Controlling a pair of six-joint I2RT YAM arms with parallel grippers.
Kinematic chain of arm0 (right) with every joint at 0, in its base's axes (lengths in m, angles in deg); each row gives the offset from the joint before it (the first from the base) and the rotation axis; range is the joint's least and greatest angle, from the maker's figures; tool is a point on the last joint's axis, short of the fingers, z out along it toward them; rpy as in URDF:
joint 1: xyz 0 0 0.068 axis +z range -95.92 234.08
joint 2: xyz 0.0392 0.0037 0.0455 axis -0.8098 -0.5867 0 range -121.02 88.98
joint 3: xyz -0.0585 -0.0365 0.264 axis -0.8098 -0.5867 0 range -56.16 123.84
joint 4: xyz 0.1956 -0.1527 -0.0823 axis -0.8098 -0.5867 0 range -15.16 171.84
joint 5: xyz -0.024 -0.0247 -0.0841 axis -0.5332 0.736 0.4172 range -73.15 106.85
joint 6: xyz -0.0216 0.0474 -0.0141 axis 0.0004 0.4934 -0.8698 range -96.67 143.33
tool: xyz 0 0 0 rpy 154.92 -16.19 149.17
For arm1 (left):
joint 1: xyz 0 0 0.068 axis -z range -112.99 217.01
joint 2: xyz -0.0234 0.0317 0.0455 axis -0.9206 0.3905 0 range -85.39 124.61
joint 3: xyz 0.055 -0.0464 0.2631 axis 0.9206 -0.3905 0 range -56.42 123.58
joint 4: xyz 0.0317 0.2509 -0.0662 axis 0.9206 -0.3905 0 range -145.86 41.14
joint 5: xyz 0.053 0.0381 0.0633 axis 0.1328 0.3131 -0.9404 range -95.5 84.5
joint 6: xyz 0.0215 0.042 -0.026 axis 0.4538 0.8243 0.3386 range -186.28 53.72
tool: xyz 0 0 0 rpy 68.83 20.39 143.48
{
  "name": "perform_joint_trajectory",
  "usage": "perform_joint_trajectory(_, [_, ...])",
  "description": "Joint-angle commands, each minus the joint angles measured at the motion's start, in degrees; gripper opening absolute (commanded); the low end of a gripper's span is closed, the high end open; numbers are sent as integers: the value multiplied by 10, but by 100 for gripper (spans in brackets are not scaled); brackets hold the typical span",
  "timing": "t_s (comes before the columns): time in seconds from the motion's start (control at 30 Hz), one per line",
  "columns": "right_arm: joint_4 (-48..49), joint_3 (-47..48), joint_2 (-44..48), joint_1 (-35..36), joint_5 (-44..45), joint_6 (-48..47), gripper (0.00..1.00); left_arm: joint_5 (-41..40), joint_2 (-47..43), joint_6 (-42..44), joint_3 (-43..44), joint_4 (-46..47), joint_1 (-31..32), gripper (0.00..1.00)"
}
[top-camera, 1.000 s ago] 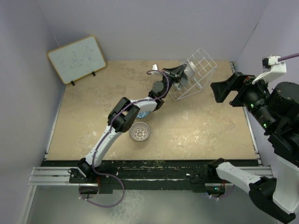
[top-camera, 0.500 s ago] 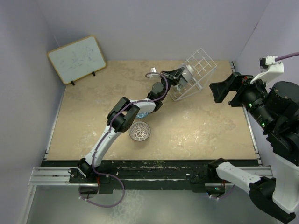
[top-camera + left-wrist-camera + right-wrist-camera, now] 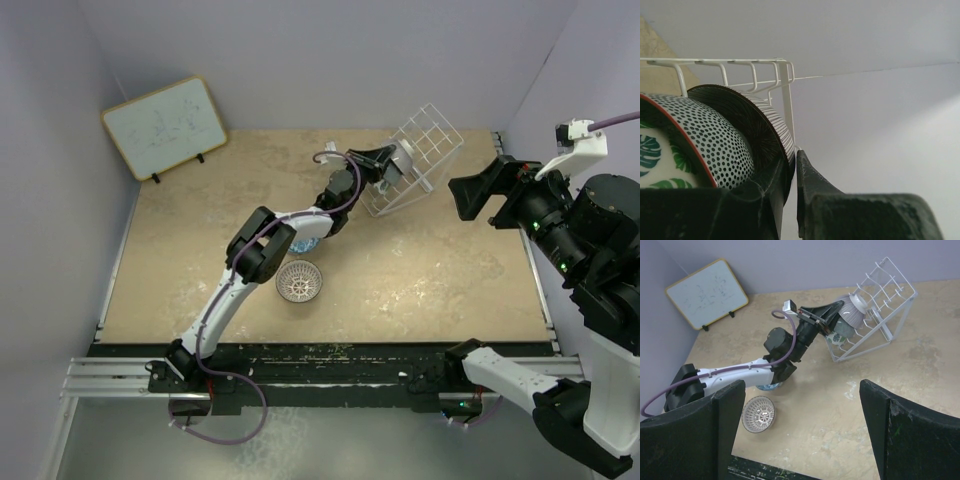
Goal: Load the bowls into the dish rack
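The white wire dish rack (image 3: 428, 150) stands slanted at the back right and also shows in the right wrist view (image 3: 879, 300). My left gripper (image 3: 386, 164) reaches into it and is shut on the rim of a pinkish-purple striped bowl (image 3: 769, 117), one finger inside and one outside. A green-and-white dotted bowl (image 3: 710, 145) stands on edge right beside it in the rack. The brown-white lattice bowl (image 3: 299, 282) sits on the table. The blue bowl (image 3: 306, 243) lies mostly hidden under the left arm. My right gripper (image 3: 478, 196) is open and empty, held high at the right.
A wood-framed whiteboard (image 3: 164, 126) leans at the back left. Purple walls close in the table on three sides. The left arm (image 3: 262, 250) stretches diagonally across the middle of the table. The black rail (image 3: 300, 365) runs along the near edge.
The left gripper has shifted only slightly at the rack, still on the bowl. The right arm has barely moved.
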Motion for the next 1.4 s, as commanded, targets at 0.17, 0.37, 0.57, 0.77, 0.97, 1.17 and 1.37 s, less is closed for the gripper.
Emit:
perform_joint_trajectory(0.17, [9, 9, -3, -3, 0, -13, 98, 10, -100, 34, -2, -66, -9, 20])
perform_joint_trajectory(0.37, [13, 3, -1, -2, -3, -12, 98, 16, -124, 36, -12, -125, -12, 26])
perform_joint_trajectory(0.57, [14, -2, 2, -3, -4, -10, 98, 17, -138, 35, -25, -152, -15, 39])
perform_joint_trajectory(0.77, [18, -5, 3, -3, -7, -10, 98, 25, -151, 41, -18, -198, -19, 47])
perform_joint_trajectory(0.97, [21, -8, 3, -2, -11, -8, 98, 39, -171, 61, -3, -273, -25, 60])
perform_joint_trajectory(1.17, [26, -14, 8, -2, -19, -4, 98, 55, -180, 60, -18, -298, -29, 67])
perform_joint_trajectory(1.37, [23, -11, 10, -2, -20, -2, 98, 59, -197, 64, -31, -315, -31, 76])
